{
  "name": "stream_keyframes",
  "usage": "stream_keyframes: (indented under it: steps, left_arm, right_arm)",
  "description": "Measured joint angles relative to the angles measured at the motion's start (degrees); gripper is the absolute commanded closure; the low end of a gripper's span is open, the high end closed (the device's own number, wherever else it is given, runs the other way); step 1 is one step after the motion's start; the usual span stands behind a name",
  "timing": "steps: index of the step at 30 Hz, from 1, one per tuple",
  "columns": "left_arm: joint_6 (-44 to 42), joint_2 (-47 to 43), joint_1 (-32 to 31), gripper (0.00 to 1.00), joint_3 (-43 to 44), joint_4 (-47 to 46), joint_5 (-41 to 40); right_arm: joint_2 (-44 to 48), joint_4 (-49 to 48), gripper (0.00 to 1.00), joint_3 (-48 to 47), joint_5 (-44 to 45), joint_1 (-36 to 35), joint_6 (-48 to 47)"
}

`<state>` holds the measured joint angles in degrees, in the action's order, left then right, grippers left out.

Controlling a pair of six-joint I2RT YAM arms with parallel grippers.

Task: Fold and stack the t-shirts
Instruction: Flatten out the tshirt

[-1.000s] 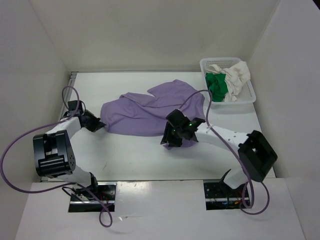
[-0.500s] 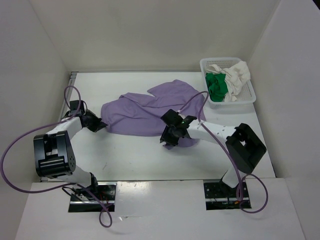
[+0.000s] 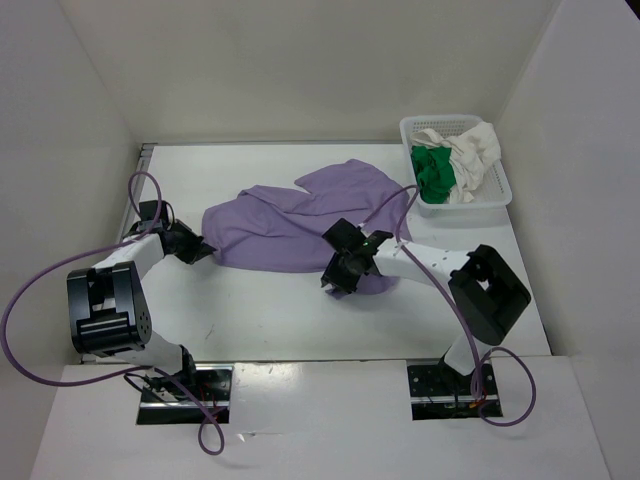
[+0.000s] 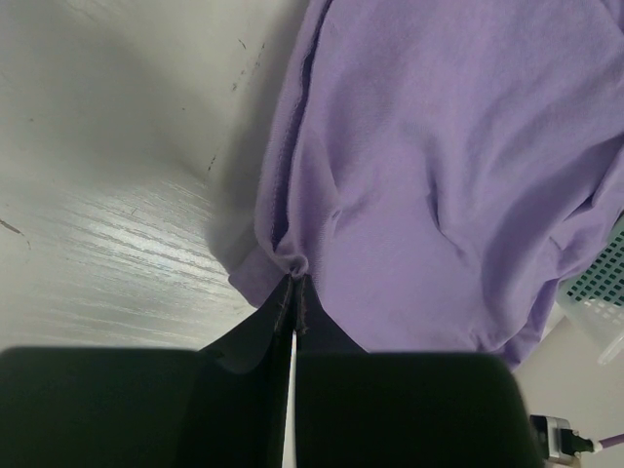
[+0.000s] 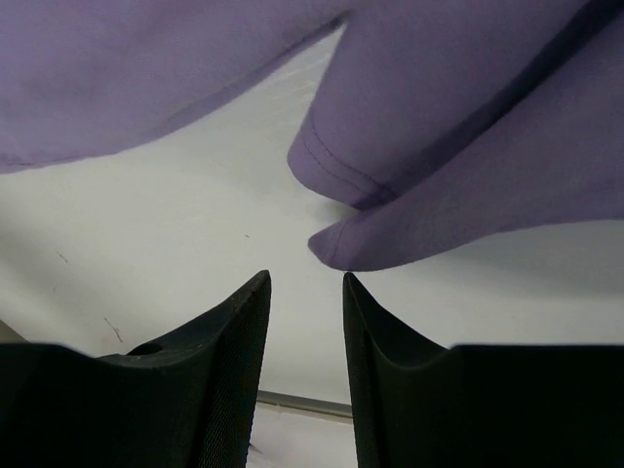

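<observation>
The lavender-purple t-shirt [image 3: 290, 225] lies crumpled across the middle of the table. My left gripper [image 3: 200, 250] is shut on its left edge; the left wrist view shows a pinch of purple cloth [image 4: 295, 263] between the closed tips [image 4: 293, 283]. My right gripper [image 3: 335, 277] is open and empty at the shirt's near right corner; in the right wrist view its tips [image 5: 306, 278] sit just short of a purple hem fold [image 5: 336, 244]. The green shirt [image 3: 433, 172] and the creamy white shirt [image 3: 470, 155] lie bunched in the basket.
A white plastic mesh basket [image 3: 500, 190] stands at the back right of the table. White walls enclose the table on the left, back and right. Purple cables loop from both arms.
My right arm has shifted a little left and toward the shirt's near corner. The left gripper has stayed on the shirt's left edge.
</observation>
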<state>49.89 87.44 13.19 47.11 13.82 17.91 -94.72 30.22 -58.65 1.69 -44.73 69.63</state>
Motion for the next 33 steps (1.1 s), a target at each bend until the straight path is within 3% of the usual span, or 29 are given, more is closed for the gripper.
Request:
stream_keyframes:
  steps: [8, 22, 26, 30, 32, 33]
  left_arm:
    - [0.0, 0.0, 0.0, 1.0, 0.0, -0.6, 0.0]
    - [0.0, 0.0, 0.0, 1.0, -0.2, -1.0, 0.4]
    - [0.0, 0.0, 0.0, 1.0, -0.2, -1.1, 0.4]
    - [0.0, 0.1, 0.1, 1.0, -0.2, -1.1, 0.4]
    - [0.1, 0.1, 0.2, 1.0, -0.2, -1.3, 0.5]
    - [0.1, 0.1, 0.3, 1.0, -0.2, -1.4, 0.5]
  right_arm:
    - [3.3, 0.2, 0.59, 5.2, -3.5, 0.2, 1.9]
    - [0.3, -2.6, 0.56, 3.7, -3.3, 3.8, 1.2]
    - [0.3, -2.8, 0.7, 3.8, -2.6, 5.0, 1.0]
    - [0.2, -3.1, 0.72, 3.8, -2.4, 5.3, 0.6]
    - [-0.3, -3.2, 0.65, 3.8, -2.5, 5.3, 0.2]
    - [-0.7, -3.3, 0.54, 3.8, -2.5, 5.3, 0.0]
